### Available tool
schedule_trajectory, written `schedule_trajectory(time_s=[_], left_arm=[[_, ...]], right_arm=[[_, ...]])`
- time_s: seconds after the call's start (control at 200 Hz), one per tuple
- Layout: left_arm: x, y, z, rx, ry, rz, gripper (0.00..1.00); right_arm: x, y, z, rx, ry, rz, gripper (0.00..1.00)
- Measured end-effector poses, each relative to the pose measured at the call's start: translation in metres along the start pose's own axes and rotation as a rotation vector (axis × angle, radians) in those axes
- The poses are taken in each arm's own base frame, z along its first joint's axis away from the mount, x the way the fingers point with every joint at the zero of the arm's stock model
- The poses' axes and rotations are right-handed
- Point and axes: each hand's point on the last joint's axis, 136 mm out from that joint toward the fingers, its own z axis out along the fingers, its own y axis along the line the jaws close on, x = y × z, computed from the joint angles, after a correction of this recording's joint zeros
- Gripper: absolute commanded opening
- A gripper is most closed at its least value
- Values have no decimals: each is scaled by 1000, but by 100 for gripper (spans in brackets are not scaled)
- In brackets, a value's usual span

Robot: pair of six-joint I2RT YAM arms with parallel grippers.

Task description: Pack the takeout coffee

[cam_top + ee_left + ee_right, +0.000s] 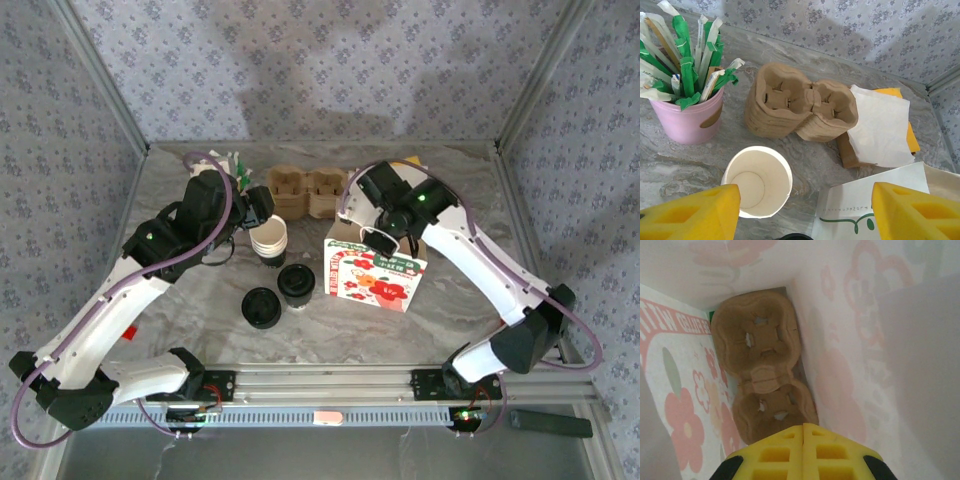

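Top external view puts the takeout coffee (297,283) on the tabletop (330,335) beside the bag (378,275), but the spread left hand (802,212) hangs over the lidless cup stack (757,180) and the right hand (803,450), pressed together, occupies the bag, so a wrong grasp or a collision seems possible.

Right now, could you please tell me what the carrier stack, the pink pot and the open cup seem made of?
The carrier stack looks like moulded paper pulp: matte brown, fibrous, soft pressed edges. The pink pot seems plastic or glazed ceramic: smooth with a slight sheen. The open cup appears paper: matte white, thin rolled rim.
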Motion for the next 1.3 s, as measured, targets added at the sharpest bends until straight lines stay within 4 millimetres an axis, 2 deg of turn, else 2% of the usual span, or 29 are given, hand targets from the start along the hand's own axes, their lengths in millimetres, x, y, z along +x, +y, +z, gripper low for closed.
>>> schedule_trajectory(time_s=[0.11, 0.315, 0.41, 0.525, 0.795, 0.924, 1.149, 1.299], left_arm=[[1, 1, 0, -2, 2, 1, 70], [4, 3, 0, -13, 15, 6, 70], [4, 3, 0, -13, 15, 6, 70], [4, 3, -1, -11, 15, 5, 70], [3, 2, -4, -5, 10, 5, 70], [3, 1, -6, 0, 6, 6, 70], [3, 2, -6, -2, 6, 6, 70], [3, 2, -6, -2, 6, 6, 70]], right_arm=[[-3, -3, -3, 5, 4, -31, 2], [-28, -13, -29, 30, -102, -45, 3], [-33, -13, -34, 39, -125, -55, 3], [-33, -13, -31, 49, -126, -80, 3], [-14, -5, -6, 52, -71, -159, 2], [-13, -6, -1, 57, -70, -182, 2], [-16, -9, -3, 67, -86, -200, 3], [-31, -16, -25, 88, -151, -194, 3]])
